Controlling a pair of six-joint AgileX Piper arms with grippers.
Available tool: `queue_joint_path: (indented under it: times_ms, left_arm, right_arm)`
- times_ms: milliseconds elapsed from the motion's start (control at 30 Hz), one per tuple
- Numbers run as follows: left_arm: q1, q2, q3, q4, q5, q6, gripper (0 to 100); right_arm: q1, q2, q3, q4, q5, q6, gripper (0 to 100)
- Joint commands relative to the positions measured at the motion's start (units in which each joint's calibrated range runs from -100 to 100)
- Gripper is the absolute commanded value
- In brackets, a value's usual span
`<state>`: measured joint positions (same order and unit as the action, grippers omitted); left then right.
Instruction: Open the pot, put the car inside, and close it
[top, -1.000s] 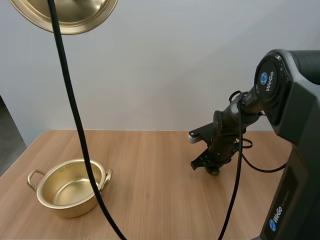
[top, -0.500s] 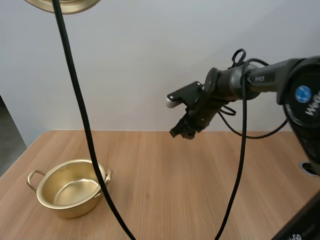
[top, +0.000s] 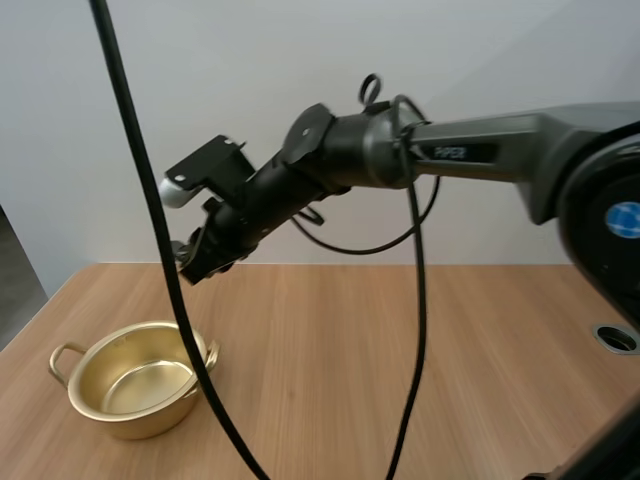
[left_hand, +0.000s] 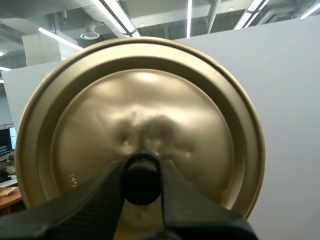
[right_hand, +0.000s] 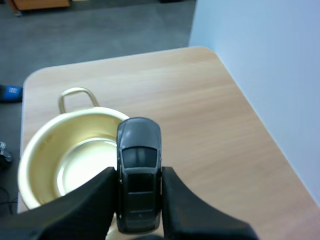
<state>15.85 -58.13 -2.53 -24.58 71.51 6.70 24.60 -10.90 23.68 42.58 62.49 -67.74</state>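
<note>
One pot (top: 128, 385) in the high view: round, shallow, polished gold metal, thin rolled rim, a wire loop handle on each side, lid off, smooth bottom showing. It sits on the light wood-grain table (top: 400, 350) towards the left front corner, near the left edge, with bare wood running from its right side across the table. My right gripper (top: 196, 262), matte black on a long outstretched arm, hangs in the air above and behind the pot's right side, well apart from the rim; from this angle I cannot tell what the fingers are doing. In the left wrist view, my left gripper (left_hand: 142, 172) has both black fingers pressed against the round black knob (left_hand: 142, 180) of the lid (left_hand: 145, 105) — a firm pinch from either side. The lid is a gold disc with a stepped rim and a softly brushed, domed face, held up in the air and facing the camera. In the right wrist view, my right gripper (right_hand: 138, 181) is clamped on the car (right_hand: 139, 145) — small, dark grey, glossy, with a rounded roof and dark windows — one finger on each flank, nose pointing away from the wrist. The car sits over the pot's (right_hand: 35, 145) near rim, beside the open mouth, with the shiny bowl below it. The table (right_hand: 200, 115) has a rounded corner past the pot, and plain wood runs alongside towards the wall.
</note>
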Motion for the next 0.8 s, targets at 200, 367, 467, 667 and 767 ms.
queue_joint_path:
  times_ms: [200, 367, 467, 667, 767]
  left_arm:
    - [0.64, -1.62, -0.02, 0.09, -0.15, -0.02, 0]
    - [0.64, -1.61, -0.02, 0.47, 0.00, 0.09, 0]
    - [0.64, -1.61, -0.02, 0.60, 0.00, 0.09, 0]
    - [0.64, -1.49, -0.02, 0.83, 0.00, 0.85, 0]
    - [0.64, -1.23, -0.02, 1.37, 0.00, 0.85, 0]
  right_arm:
    - [9.74, 10.02, -0.04, 2.51, -3.20, -3.10, 0]
    - [9.85, 15.79, -0.04, 2.10, -7.66, -4.63, 0]
    - [9.85, 18.13, -0.04, 1.31, -10.79, -5.55, 0]
    - [9.85, 21.06, -0.04, 0.55, -13.82, -7.33, 0]
    - [9.85, 22.08, -0.04, 0.01, -15.60, -7.36, 0]
